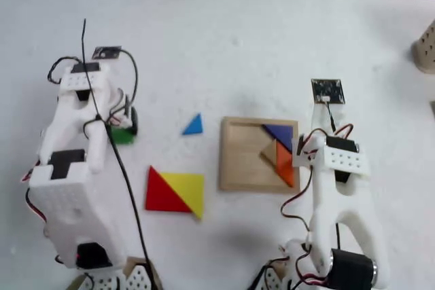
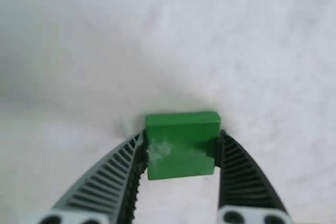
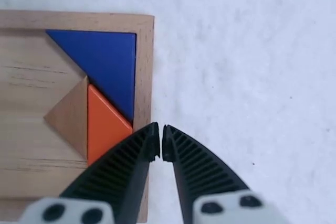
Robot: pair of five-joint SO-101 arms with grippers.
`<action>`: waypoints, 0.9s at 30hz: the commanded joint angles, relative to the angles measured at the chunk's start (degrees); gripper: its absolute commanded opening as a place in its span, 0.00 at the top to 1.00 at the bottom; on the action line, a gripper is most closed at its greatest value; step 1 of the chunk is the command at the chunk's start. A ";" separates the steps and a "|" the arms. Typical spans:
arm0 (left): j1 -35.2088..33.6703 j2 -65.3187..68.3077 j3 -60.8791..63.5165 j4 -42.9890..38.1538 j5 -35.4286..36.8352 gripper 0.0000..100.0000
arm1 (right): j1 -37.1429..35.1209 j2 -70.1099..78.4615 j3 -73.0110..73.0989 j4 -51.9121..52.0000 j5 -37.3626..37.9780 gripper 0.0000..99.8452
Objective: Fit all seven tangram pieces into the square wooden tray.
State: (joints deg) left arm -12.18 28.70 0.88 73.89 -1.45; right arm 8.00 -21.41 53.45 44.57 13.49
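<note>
A: The left tool [image 2: 180, 135] pinches the green piece [image 2: 181, 146] by two opposite edges, at the desk's [image 1: 224, 45] left side. What matters now?

B: I'd hold it level, lift it clear, and pass above the red triangle [image 1: 162, 195] and yellow triangle [image 1: 188, 189]. The wooden tray [image 1: 241, 161] lies well apart beyond them.

A: And the right tool [image 3: 161, 141]?

B: Pressed together at the tray's rim, beside the orange triangle [image 3: 105, 124].

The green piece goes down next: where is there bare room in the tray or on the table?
The tray's left half is bare wood, bordered by the tan piece. The table beyond the tray and the small blue triangle is open. Crowded: the tray's right side, by the right gripper.
</note>
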 commanded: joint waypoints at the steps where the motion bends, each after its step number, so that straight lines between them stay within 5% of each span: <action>1: 1.36 0.48 -1.23 2.99 -0.62 0.98 | -0.57 -2.07 -0.35 -0.75 0.70 0.98; 10: 1.36 0.48 -10.29 12.13 -0.53 0.98 | -0.57 -2.07 -0.35 -0.75 0.70 0.98; 23: 2.07 0.48 -10.73 12.13 -0.97 0.97 | -0.57 -2.07 -0.35 -0.75 0.70 0.98; 27: 2.59 0.40 -11.52 12.22 -8.53 0.97 | -0.57 -2.07 -0.35 -0.75 0.70 0.98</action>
State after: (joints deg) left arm -11.47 30.46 -8.09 85.58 -5.76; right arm 8.00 -21.41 53.45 44.57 13.49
